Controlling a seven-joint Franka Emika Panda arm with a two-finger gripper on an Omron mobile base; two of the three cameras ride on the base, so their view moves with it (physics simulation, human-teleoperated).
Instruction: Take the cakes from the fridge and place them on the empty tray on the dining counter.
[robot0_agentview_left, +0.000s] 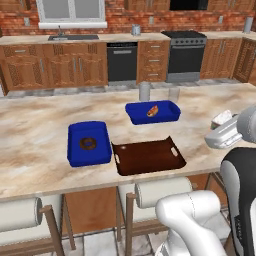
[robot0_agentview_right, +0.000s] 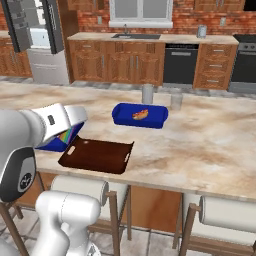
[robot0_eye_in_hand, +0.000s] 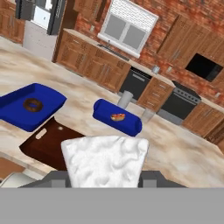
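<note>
cake (robot0_eye_in_hand: 105, 161): white-topped wedge, rainbow layers seen in right base view (robot0_agentview_right: 66, 135), held up above counter level, tilted | tray (robot0_agentview_left: 148, 155): flat dark brown, low rim, cut-out handles, empty, set near the counter's front edge | counter (robot0_agentview_left: 35, 130): beige marbled top, wood sides | fridge (robot0_agentview_right: 41, 35): silver-grey, doors open, far left

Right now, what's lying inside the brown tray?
Nothing visible: the tray shows bare brown floor. In the right base view the arm covers its far left corner. The hand holds the rainbow cake.

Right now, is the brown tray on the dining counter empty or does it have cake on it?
Empty. The brown tray shows bare dark floor in both base views; the white-topped cake sits at the hand, not yet set down.
</note>
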